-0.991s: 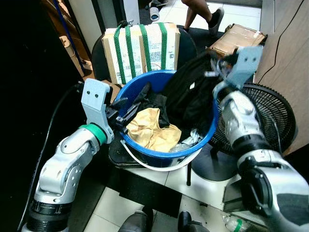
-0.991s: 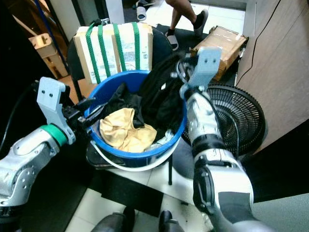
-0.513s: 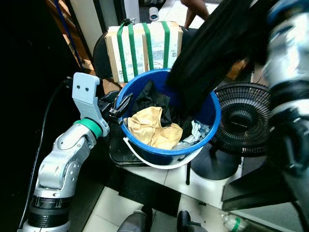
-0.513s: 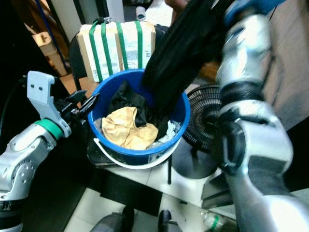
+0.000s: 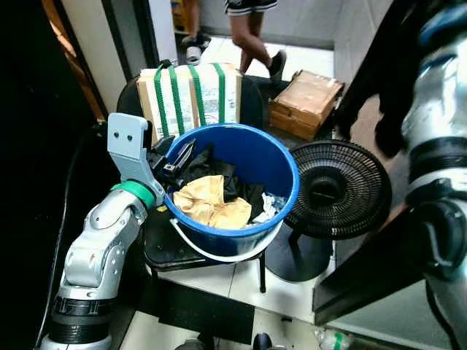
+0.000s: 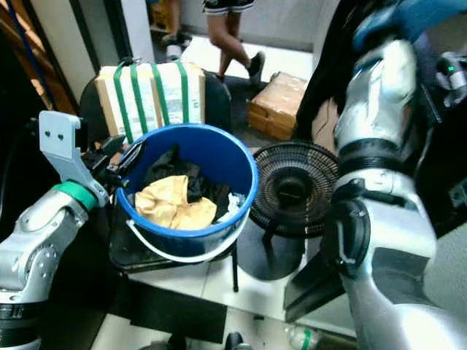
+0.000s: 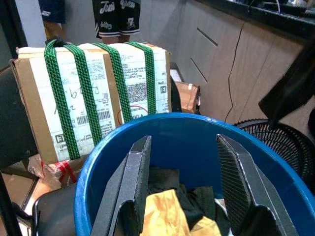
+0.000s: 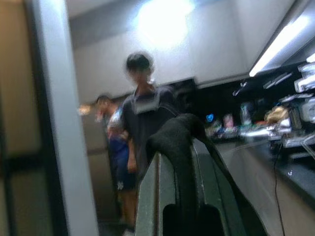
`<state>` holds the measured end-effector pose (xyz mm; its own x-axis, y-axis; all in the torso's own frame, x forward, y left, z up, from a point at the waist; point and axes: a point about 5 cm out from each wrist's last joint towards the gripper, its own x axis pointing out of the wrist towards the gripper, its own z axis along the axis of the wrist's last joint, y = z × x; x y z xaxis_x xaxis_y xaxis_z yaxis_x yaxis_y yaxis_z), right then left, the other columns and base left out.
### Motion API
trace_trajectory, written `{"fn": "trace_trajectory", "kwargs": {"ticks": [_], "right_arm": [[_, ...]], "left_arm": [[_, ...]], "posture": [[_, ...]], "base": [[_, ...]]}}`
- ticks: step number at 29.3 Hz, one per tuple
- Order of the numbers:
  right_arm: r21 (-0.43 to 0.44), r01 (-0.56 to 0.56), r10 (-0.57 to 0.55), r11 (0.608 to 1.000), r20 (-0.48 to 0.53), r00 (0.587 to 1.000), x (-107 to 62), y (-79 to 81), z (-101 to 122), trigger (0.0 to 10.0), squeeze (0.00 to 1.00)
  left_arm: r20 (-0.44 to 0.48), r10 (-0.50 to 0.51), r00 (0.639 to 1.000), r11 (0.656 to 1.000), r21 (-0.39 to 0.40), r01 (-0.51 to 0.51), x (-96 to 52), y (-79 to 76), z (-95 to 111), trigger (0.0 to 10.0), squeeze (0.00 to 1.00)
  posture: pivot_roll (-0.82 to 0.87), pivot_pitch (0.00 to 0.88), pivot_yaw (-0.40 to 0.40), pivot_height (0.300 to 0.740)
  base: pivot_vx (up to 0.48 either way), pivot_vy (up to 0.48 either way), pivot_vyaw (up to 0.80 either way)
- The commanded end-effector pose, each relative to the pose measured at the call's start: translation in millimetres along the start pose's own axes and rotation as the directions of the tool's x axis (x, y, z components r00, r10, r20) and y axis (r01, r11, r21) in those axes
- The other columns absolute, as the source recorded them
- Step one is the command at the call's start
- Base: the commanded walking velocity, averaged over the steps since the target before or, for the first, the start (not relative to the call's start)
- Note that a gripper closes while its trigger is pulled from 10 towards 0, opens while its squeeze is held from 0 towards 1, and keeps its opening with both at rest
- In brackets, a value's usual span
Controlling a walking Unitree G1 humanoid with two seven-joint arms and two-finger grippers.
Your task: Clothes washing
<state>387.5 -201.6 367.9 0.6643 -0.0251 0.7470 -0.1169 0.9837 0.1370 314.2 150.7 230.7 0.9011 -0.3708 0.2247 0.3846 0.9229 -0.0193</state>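
A blue bucket (image 5: 281,157) stands on a black chair seat and holds a tan cloth (image 5: 208,205) and dark clothes (image 5: 219,173). My left gripper (image 5: 177,157) hovers open at the bucket's left rim; in the left wrist view its fingers (image 7: 132,182) are over the bucket's opening with nothing between them. My right arm (image 5: 436,117) is raised high on the right. A black garment (image 5: 379,95) hangs from it, clear of the bucket. In the right wrist view my right gripper (image 8: 182,196) is shut on that black garment (image 8: 178,140).
A box with green straps (image 5: 191,91) stands behind the bucket on the chair. A black floor fan (image 5: 337,191) lies right of the bucket, with a cardboard box (image 5: 306,96) beyond it. A person's legs (image 5: 252,33) walk at the back. People (image 8: 142,113) stand in the right wrist view.
My right arm has lifted the black garment out of the bucket, up and to the right. The left gripper stays at the rim. The camera has shifted.
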Motion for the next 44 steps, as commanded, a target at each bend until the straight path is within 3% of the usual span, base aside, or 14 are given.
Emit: {"fn": "trace_trajectory", "kwargs": {"ticks": [1, 5, 7, 8, 9, 12, 14, 17, 20, 21, 22, 23, 24, 44], "right_arm": [[-0.024, -0.066, 0.065, 0.998, -0.043, 0.997, -16.2, 12.2, -17, 0.0, 0.00], [-0.009, -0.084, 0.082, 0.996, -0.116, 0.990, -33.9, 17.2, -37, 0.0, 0.00], [0.021, -0.100, 0.102, 0.995, -0.236, 0.966, -64.4, 24.9, -67, 0.0, 0.00], [0.021, -0.100, 0.102, 0.995, -0.236, 0.966, -64.4, 24.9, -67, 0.0, 0.00], [0.052, -0.133, 0.142, 0.990, -0.404, 0.904, -102.4, 37.2, -101, 0.0, 0.00], [0.069, -0.148, 0.162, 0.987, -0.477, 0.864, -119.9, 43.1, -115, 0.0, 0.00], [0.104, -0.166, 0.195, 0.981, -0.573, 0.796, -153.6, 54.3, -133, 0.0, 0.00], [0.115, -0.158, 0.195, 0.981, -0.592, 0.782, -164.7, 58.1, -134, 0.0, 0.00], [0.116, -0.153, 0.192, 0.981, -0.590, 0.785, -165.2, 58.6, -132, 0.4, 0.00], [0.117, -0.145, 0.186, 0.982, -0.583, 0.791, -162.9, 59.1, -129, 1.4, 0.00], [0.109, -0.146, 0.183, 0.983, -0.584, 0.791, -161.0, 59.2, -128, 8.0, 0.00], [0.109, -0.146, 0.183, 0.983, -0.584, 0.791, -161.0, 59.2, -128, 8.0, 0.00], [0.113, -0.151, 0.188, 0.982, -0.588, 0.786, -160.8, 59.7, -127, 10.0, 0.00], [0.089, -0.106, 0.137, 0.990, -0.511, 0.849, -130.6, 47.7, -101, 10.0, 0.00]], "left_arm": [[-0.009, 0.025, 1.000, 0.999, 0.020, -0.025, -4.2, 0.0, -6, 10.0, 0.00], [-0.016, 0.043, 0.999, 0.999, 0.025, -0.042, -5.8, 0.8, -8, 10.0, 0.00], [-0.027, 0.076, 0.997, 0.997, 0.036, -0.075, -8.3, 3.7, -12, 10.0, 0.00], [-0.027, 0.076, 0.997, 0.997, 0.036, -0.075, -8.3, 3.7, -12, 10.0, 0.00], [-0.048, 0.133, 0.990, 0.990, 0.054, -0.130, -10.2, 11.8, -16, 10.0, 0.00], [-0.048, 0.159, 0.986, 0.986, 0.056, -0.156, -10.2, 15.3, -17, 10.0, 0.00], [-0.029, 0.203, 0.979, 0.979, 0.035, -0.202, -7.4, 20.1, -16, 10.0, 0.00], [-0.016, 0.211, 0.977, 0.977, 0.028, -0.210, -6.5, 20.6, -13, 10.0, 0.00], [-0.014, 0.210, 0.978, 0.977, 0.029, -0.209, -6.8, 20.4, -13, 10.0, 0.00], [-0.011, 0.210, 0.978, 0.977, 0.029, -0.210, -8.3, 20.4, -12, 10.0, 0.00], [-0.009, 0.211, 0.978, 0.977, 0.025, -0.210, -9.8, 20.2, -13, 10.0, 0.00], [-0.009, 0.211, 0.978, 0.977, 0.025, -0.210, -9.8, 20.2, -13, 10.0, 0.00], [-0.009, 0.215, 0.977, 0.976, 0.019, -0.215, -11.4, 19.8, -13, 10.0, 0.00], [0.030, 0.202, 0.979, 0.977, 0.065, -0.203, -16.0, 20.8, 5, 10.0, 0.00]], "posture": [[0.09, 0.049, 0.003, 0.740], [0.09, 0.046, -0.003, 0.740], [0.09, 0.046, -0.003, 0.740], [0.09, 0.046, -0.003, 0.740], [0.09, 0.046, -0.003, 0.740], [0.09, 0.046, -0.003, 0.740], [0.08, 0.025, -0.030, 0.740], [0.07, 0.025, -0.032, 0.740], [0.07, 0.025, -0.032, 0.740], [0.06, 0.029, -0.033, 0.740], [0.06, 0.031, -0.038, 0.740], [0.06, 0.031, -0.038, 0.740], [0.06, 0.032, -0.041, 0.740], [0.07, 0.043, -0.059, 0.740]], "base": [[0.000, 0.000, 0.00], [0.000, 0.000, 0.00], [0.000, 0.000, 0.00], [0.000, 0.000, 0.00], [0.000, 0.000, 0.00], [0.000, 0.000, 0.00], [0.000, 0.000, 0.00], [0.000, 0.000, 0.00], [0.000, 0.000, 0.00], [0.000, 0.000, 0.00], [0.000, 0.000, 0.00], [0.000, 0.000, 0.00], [0.000, 0.000, 0.00], [0.000, 0.000, -0.46]]}}
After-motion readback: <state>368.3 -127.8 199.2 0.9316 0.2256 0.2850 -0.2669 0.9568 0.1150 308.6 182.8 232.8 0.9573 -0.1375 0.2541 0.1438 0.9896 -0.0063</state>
